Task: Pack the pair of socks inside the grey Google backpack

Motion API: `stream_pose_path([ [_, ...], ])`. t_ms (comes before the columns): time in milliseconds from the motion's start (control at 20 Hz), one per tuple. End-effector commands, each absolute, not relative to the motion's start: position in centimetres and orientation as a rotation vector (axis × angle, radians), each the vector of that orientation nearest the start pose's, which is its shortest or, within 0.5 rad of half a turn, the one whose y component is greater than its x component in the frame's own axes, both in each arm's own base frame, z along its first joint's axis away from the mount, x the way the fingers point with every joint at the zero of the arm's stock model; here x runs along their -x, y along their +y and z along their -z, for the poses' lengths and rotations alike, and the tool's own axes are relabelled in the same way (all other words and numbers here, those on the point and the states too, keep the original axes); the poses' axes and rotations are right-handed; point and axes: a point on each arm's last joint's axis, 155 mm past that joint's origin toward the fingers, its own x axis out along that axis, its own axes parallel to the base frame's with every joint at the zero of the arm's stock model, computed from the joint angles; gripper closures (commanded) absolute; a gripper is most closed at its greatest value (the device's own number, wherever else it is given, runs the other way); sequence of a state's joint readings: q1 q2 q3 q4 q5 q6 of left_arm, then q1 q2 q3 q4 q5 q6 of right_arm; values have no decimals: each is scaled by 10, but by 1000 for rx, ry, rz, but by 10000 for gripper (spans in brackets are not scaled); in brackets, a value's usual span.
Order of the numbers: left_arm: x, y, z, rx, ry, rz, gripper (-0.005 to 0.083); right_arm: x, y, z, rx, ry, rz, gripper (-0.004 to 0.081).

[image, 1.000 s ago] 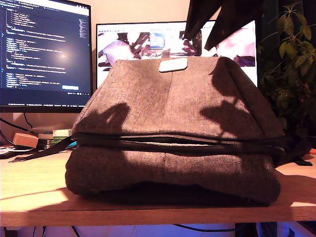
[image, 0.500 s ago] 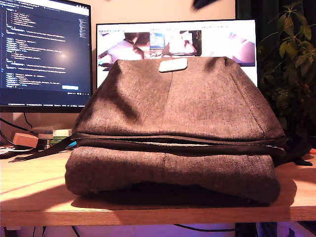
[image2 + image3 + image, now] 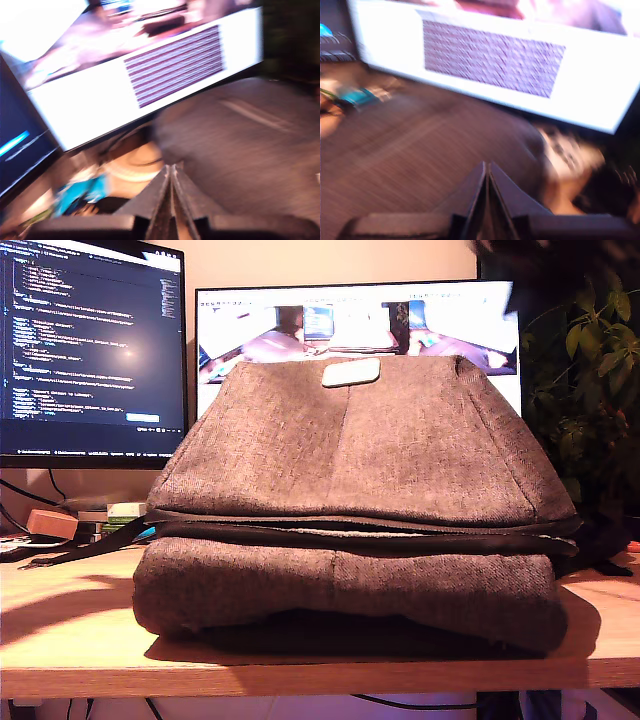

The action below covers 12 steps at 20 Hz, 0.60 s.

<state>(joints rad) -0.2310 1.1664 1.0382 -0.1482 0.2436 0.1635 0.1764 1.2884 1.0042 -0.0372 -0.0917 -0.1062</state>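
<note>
Nearest you in the exterior view, the wooden table carries the grey Google backpack. It lies flat, its long axis running from the exterior view's left to its right. The black zipper band runs level across the front, parted only to a slit. The pale patch sits on the far upper edge.

Above the backpack, both wrist views are motion-blurred. My first gripper has its jaws pressed together on nothing, over grey fabric. My second gripper likewise has its jaws shut and empty.

Past the backpack's edge, the second wrist view shows a pale, smeared lump. It is probably the pair of socks, lying ahead of those jaws and just off the fabric. Its long axis and heading cannot be told through the blur. The exterior view does not show it. If that reading holds, my second gripper is the nearer, and its jaws must spread before any grasp.

Farthest back stand two lit monitors and a plant.
</note>
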Motion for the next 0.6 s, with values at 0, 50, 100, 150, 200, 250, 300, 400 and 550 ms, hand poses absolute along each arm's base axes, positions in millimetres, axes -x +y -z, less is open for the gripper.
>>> stream_pose_path([
  [0, -379, -129, -278, -147, 294, 501, 797, -412, 79, -270, 104, 272, -273, 783],
  [50, -375, -124, -272, -134, 303, 497, 797, -405, 73, -271, 101, 250, -266, 783],
  [100, -371, -120, -264, -131, 313, 489, 797, -396, 68, -265, 98, 247, -260, 783],
  [150, -365, -116, -257, -130, 315, 483, 797, -387, 64, -263, 95, 240, -256, 783],
  [200, -359, -114, -249, -127, 318, 481, 797, -378, 61, -259, 94, 237, -250, 783],
  [250, -350, -113, -241, -127, 318, 481, 797, -368, 60, -259, 92, 226, -249, 783],
  [300, -342, -112, -234, -101, 325, 476, 797, -359, 60, -257, 86, 219, -248, 783],
  [400, -325, -106, -219, -71, 331, 458, 797, -341, 58, -258, 66, 191, -244, 783],
  [550, -301, -99, -210, -35, 307, 432, 797, -313, 55, -253, 60, 192, -241, 783],
])
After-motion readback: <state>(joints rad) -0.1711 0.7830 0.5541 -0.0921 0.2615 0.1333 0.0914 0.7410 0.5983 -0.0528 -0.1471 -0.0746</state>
